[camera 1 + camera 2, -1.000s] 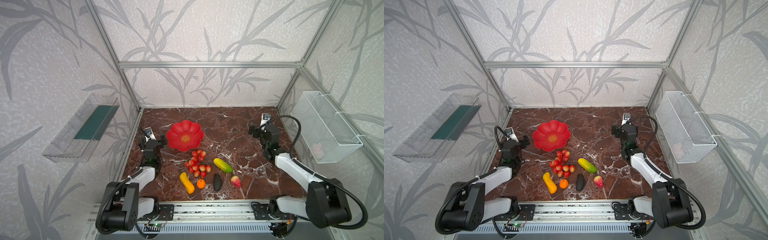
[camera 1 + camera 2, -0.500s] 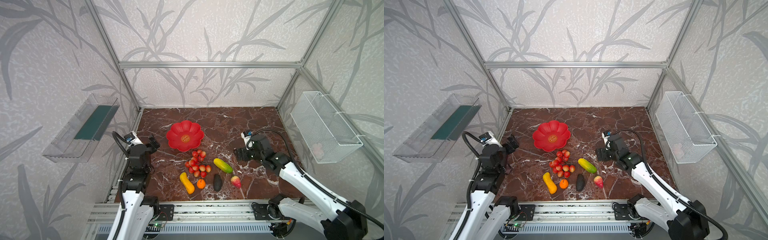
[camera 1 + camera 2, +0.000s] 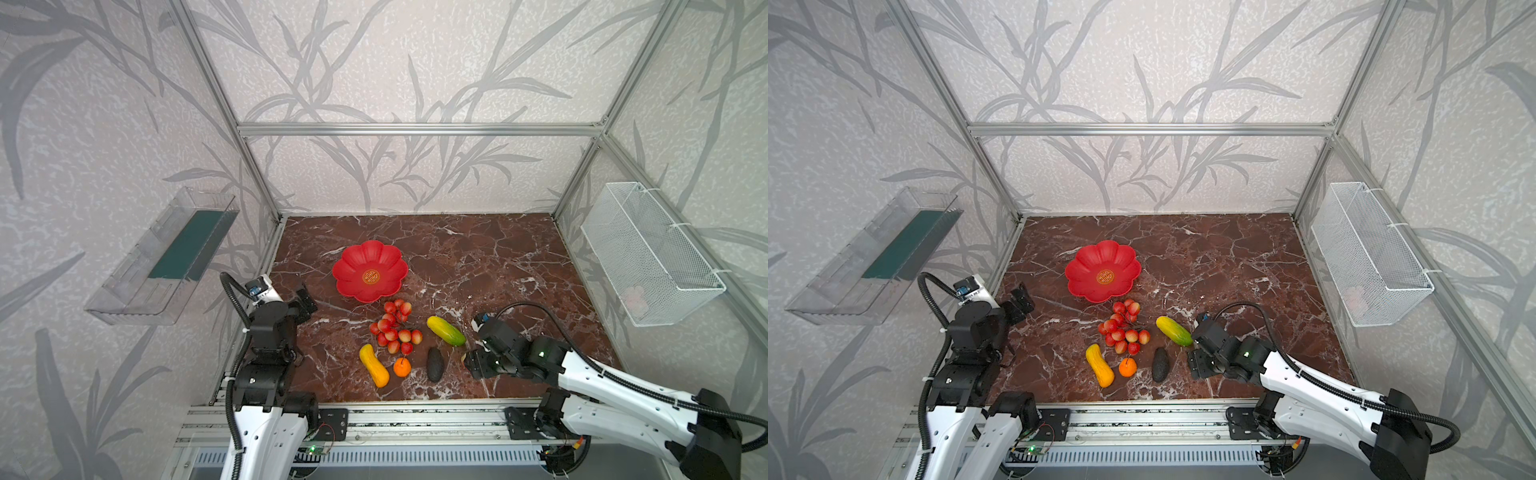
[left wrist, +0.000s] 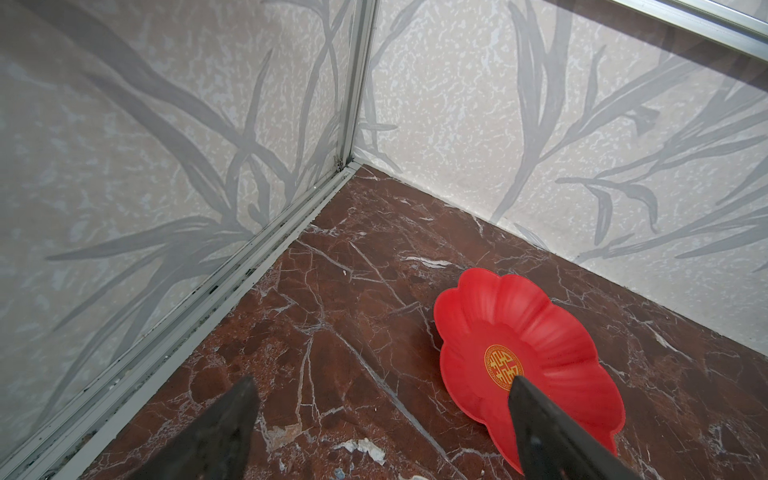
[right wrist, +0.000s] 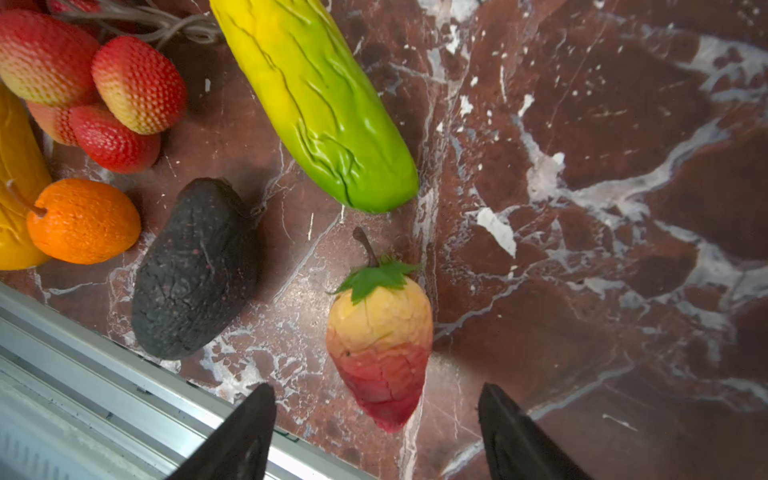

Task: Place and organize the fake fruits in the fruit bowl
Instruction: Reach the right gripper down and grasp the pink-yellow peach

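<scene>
The strawberry [image 5: 379, 340] lies on the bench [image 5: 623, 291] beside the avocado [image 5: 195, 270], under the right gripper [image 5: 376, 436], jaws spread and empty. Probably light, rigid plastic; pinch its wide shoulders.

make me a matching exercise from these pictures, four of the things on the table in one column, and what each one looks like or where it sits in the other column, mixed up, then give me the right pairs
Things
1. fruit bowl
2. avocado
3. strawberry
4. small orange

Descriptions
A. lies just ahead of the right gripper, between its open jaws, green leaf cap on top
B. holds no fruit, gold emblem at its centre
C. round, close beside the yellow-orange elongated fruit
D. dark and wrinkled, lying between the small orange and the right gripper

Pairs: 1-B, 2-D, 3-A, 4-C
</scene>
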Controlling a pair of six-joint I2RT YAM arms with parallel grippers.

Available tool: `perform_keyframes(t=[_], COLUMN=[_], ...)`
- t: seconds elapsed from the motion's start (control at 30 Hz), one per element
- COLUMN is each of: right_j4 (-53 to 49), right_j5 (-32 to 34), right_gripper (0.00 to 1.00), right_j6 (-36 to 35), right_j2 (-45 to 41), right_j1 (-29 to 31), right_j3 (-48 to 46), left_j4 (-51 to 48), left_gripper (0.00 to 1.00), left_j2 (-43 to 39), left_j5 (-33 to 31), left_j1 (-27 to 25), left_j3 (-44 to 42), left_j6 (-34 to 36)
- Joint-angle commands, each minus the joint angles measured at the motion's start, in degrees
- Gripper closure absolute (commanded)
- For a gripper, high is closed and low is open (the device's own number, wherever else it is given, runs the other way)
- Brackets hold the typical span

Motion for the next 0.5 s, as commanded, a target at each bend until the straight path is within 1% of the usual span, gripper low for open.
perform_keyframes(t=[0.0, 0.1, 0.2, 0.33, 0.4, 0.47], right_j4=[3.69, 6.21, 7.65, 8.01, 6.26, 1.84], right_j5=[1.65, 1.93, 0.68, 0.33, 2.57, 8.1], right_gripper=[0.26, 0.3, 0.37, 0.52, 0.59, 0.65], right_j6=[3.29, 3.42, 3.75, 3.91, 4.06, 2.87], right_j2=[2.16, 4.71, 7.25, 9.21, 7.93, 4.96], right_j1=[0.64, 0.63, 0.68, 1.21, 1.7, 3.01], right_j3=[-1.18, -1.99, -1.96, -1.95, -1.19, 1.37], left_j4=[-1.64, -1.32, -1.26, -1.3, -1.24, -1.17], left_gripper=[0.06, 0.06, 0.06, 0.06, 0.06, 0.06], left_j2=[-1.05, -1.36, -1.36, -3.2, -3.3, -3.39], left_j5=[-0.05, -0.48, -0.86, -0.95, -0.94, -1.06], left_j1=[0.18, 0.18, 0.18, 0.18, 0.2, 0.22], left_j3=[-0.54, -0.9, -0.99, -1.16, -1.25, -1.25], left_j6=[0.02, 0.19, 0.4, 0.29, 0.29, 0.46])
